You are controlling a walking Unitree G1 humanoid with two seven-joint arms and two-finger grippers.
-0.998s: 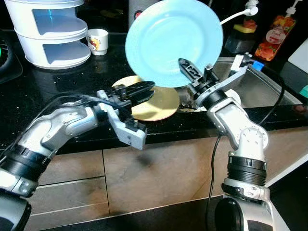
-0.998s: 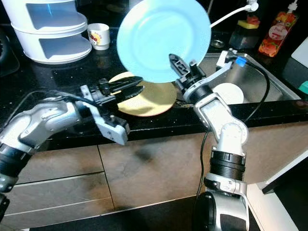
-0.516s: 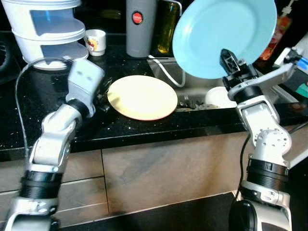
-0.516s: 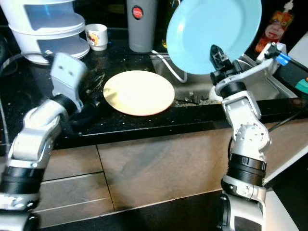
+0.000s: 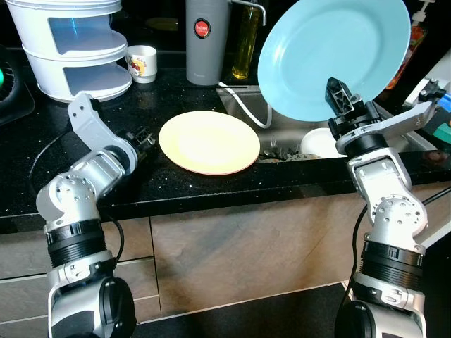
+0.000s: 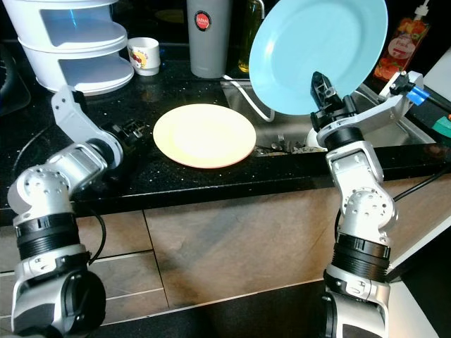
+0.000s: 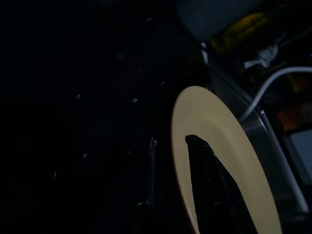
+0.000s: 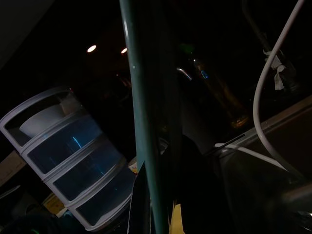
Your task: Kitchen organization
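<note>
Right gripper (image 5: 337,94): clenched on rim of round, glossy light-blue plate (image 5: 334,56), held upright above steel sink (image 5: 282,130) | Left gripper (image 5: 143,137): low on speckled black countertop (image 5: 42,134), beside flat yellow plate (image 5: 209,141); finger state cannot be told | Background: white tiered rack (image 5: 69,42), grey cylindrical flask (image 5: 204,41).

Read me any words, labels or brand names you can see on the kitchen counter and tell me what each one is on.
No text can be read.
Grey flask: round red badge with white lettering, too small to read.
White cup: red and yellow print, blurred.
Red sauce bottle: printed label, blurred.
</note>
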